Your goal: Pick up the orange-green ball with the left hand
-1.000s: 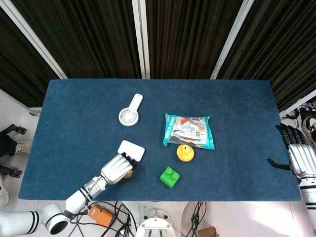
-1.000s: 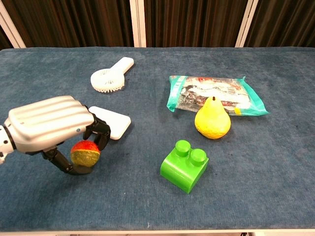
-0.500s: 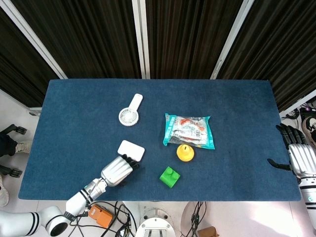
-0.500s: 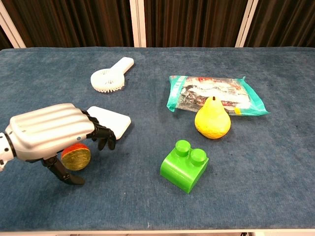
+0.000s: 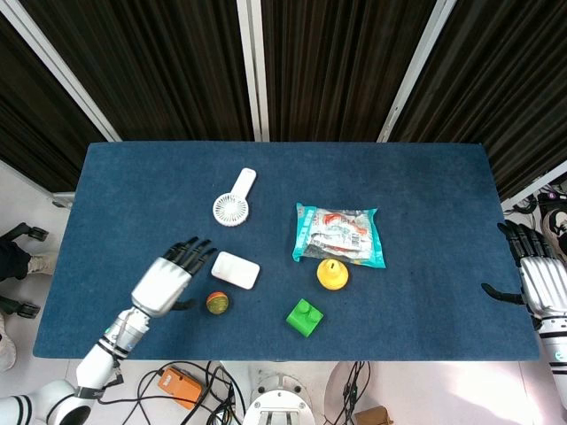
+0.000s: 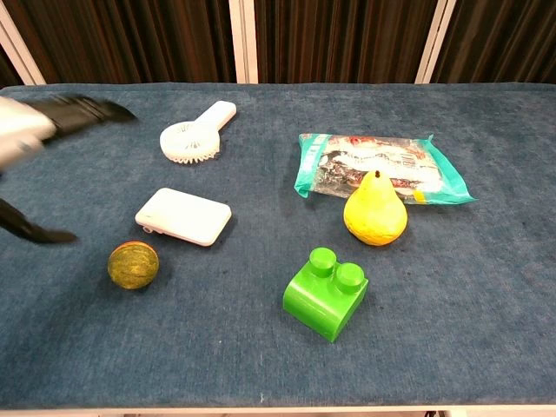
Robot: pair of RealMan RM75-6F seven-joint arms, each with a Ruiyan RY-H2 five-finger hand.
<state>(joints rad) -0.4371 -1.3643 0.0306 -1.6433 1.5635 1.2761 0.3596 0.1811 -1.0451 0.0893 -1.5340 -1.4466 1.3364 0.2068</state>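
Your left hand is hovering with its fingers spread and nothing in it, up and to the left of the orange-green ball, which is sitting by itself on the blue bench near the front edge. In the chest view the hand is showing only as a blur at the left border, so you are reading its height poorly from there.

The ball is lying just beside the white rectangular case, and that is the main trap: if you are coming in from the case's side, your fingers are likely to be catching its corner and pushing it into the ball. A ball on cloth is rolling at the lightest nudge, and with the front edge near, a glancing fingertip could be sending it off the bench.

You are better off descending from straight above and closing around the ball's middle, not raking it sideways. Closing too early or too high risks squeezing it out from under the fingers.

Your right hand is resting open at the far right edge, well apart from everything.
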